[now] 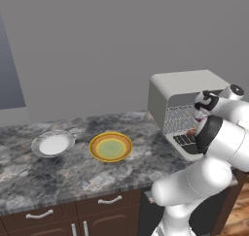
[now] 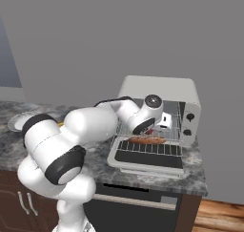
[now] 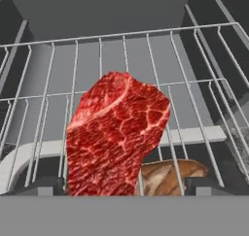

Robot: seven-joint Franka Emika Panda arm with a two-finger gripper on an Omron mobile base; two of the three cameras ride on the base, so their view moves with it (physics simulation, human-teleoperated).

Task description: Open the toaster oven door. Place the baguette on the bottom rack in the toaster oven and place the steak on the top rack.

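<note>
Flat, bright red marbled raw steak [image 3: 114,138] lies on the higher silver wire rack [image 3: 146,60] inside the boxy light-grey toaster oven [image 2: 159,90]. Tool [image 3: 126,185] released, fingers apart either side of it. Golden-brown baguette [image 3: 168,177] sits below. Meat probably limp, slick, light; pinch across the thick edge.

The toaster oven door [image 2: 148,158] lies folded down flat on the counter [image 1: 73,174], leaving the oven mouth unblocked from the front. Inside, the steak [image 3: 114,138] covers the near middle of the top rack [image 3: 204,79]; bare wire remains behind it and to both sides. The baguette [image 2: 147,140] occupies the bottom rack [image 2: 164,146] beneath. The oven roof closes the space above.
</note>
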